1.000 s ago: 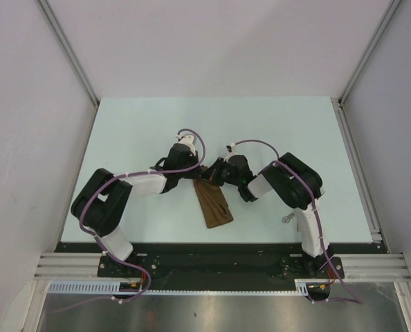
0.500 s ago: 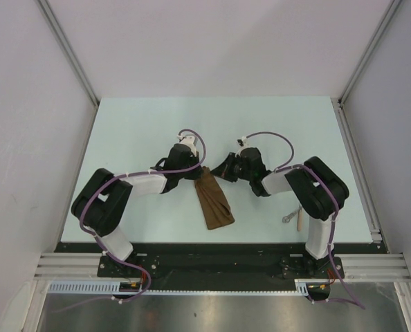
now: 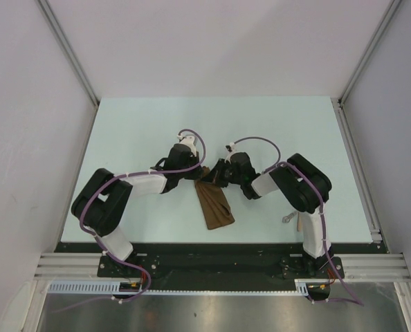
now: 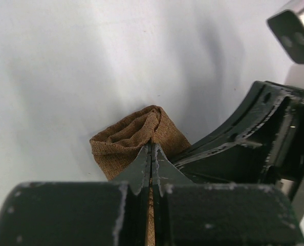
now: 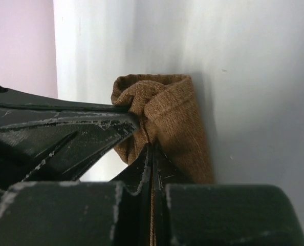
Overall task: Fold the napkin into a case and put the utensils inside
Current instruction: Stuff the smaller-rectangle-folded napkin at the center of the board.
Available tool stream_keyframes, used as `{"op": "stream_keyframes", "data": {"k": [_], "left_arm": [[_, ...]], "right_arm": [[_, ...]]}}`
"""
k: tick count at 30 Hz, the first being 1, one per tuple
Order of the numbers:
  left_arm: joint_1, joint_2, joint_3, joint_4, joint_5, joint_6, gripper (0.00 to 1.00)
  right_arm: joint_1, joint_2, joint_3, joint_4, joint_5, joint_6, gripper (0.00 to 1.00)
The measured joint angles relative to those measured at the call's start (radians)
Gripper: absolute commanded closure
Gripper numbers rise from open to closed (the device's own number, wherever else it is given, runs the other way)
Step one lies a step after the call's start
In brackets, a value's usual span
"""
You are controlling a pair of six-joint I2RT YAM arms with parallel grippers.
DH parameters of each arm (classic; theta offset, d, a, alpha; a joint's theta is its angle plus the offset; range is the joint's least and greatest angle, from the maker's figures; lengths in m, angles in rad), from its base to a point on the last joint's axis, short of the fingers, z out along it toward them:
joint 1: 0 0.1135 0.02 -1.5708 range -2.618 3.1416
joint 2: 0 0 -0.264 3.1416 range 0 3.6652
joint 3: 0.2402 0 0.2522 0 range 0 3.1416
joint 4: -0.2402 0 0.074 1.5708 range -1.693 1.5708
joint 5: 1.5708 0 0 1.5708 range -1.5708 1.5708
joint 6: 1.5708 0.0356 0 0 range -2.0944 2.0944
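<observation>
- Brown cloth is the centre of it: the napkin (image 3: pixel 214 206) lies on the pale bench (image 3: pixel 136 124) as a narrow folded strip, with its far end gathered into a bunch
- Left jaws are pressed fully together, and their fingertips (image 4: pixel 142 165) pinch the bunched far end of the napkin from its left side
- Right jaws are closed just as tightly, fingertips (image 5: pixel 142 166) pushing into the same far end from the napkin's right, almost touching the left pair
- Likely step: shaping or tightening the fold; no pocket for cutlery is visible yet
- Risk: two grippers crowd one small bunch, so any uneven pull could drag the strip askew or tug the folds open
- Risk: the two black finger bodies sit so close that a small sideways move could knock one against the other
- Risk: soft, creased cloth may spring loose on release, because nothing weighs the fold down
- The utensils (image 3: pixel 293 220) lie well to the right of the napkin; only a tan handle and a bit of silver show, so spoon and fork cannot be told apart
- The right arm (image 3: pixel 304 185) bends over between the napkin and the utensils, partly hiding them; it blocks a straight reach, and a low swing could sweep them off
</observation>
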Motion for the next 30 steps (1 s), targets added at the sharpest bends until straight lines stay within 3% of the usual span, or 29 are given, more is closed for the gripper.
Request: {"op": "stream_keyframes", "data": {"k": [23, 30], "left_arm": [[0.003, -0.001, -0.057, 0.093, -0.027, -0.031, 1.00], [0.002, -0.016, -0.057, 0.053, -0.019, -0.010, 0.61]], "right_arm": [[0.005, 0.162, 0.001, 0.321, 0.035, 0.332, 1.00], [0.002, 0.132, -0.042, 0.322, 0.032, 0.294, 1.00]]}}
